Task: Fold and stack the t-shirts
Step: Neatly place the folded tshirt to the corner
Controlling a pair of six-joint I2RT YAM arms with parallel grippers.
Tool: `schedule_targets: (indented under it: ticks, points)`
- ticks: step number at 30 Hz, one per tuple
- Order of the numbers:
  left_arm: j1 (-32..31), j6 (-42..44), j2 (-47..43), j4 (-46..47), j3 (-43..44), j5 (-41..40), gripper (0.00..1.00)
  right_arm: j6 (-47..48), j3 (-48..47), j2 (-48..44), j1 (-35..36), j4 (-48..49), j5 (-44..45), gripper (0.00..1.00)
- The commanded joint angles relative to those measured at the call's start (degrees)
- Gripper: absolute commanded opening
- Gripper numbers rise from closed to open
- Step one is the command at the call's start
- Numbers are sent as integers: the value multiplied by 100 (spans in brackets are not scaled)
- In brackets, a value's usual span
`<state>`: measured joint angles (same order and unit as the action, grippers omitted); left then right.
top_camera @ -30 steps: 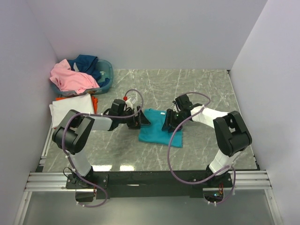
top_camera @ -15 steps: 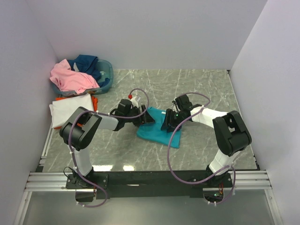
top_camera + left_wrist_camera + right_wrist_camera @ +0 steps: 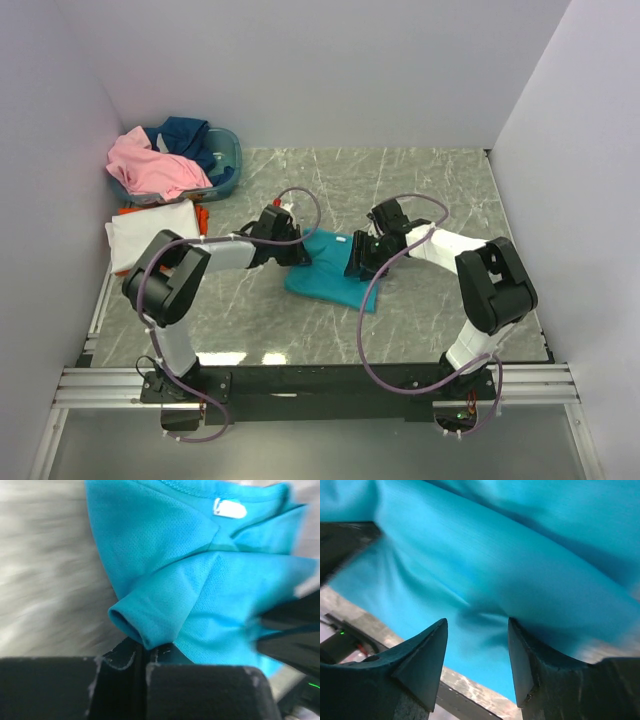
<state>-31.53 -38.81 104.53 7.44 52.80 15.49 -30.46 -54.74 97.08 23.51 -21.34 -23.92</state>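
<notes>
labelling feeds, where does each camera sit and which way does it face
Top external: above, behind the bases, looking down at the table; both arms show.
Left wrist: on left arm, facing the teal t-shirt in its shut jaws.
Right wrist: on right arm, facing that shirt past open jaws.
All three share the shirt.

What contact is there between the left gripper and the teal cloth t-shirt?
Touching. Left wrist view: the left gripper has its jaws shut on a fold of the teal cloth t-shirt.
</notes>
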Motion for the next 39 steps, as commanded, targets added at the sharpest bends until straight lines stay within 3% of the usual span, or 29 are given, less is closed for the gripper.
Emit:
schedule_targets:
  ticks: [1,10,17,28,39]
  points:
    - [77,1049,-318,-2262,292,-1512,0,303,-344,-329,31,-554,493,59]
    - [94,2456,-1153,-3968,907,-3181,1,514,-784,-251,-30,-748,538,59]
    - [489,2896,-1497,-4523,1198,-4237,0,576,-810,-145,-74,-599,362,59]
    - [1500,4082,-1401,-4470,2207,-4089,0,708,-898,-66,-153,-564,204,59]
    - [2132,4302,-1128,-4901,3237,-3816,0,796,-766,-66,-206,-599,151,59]
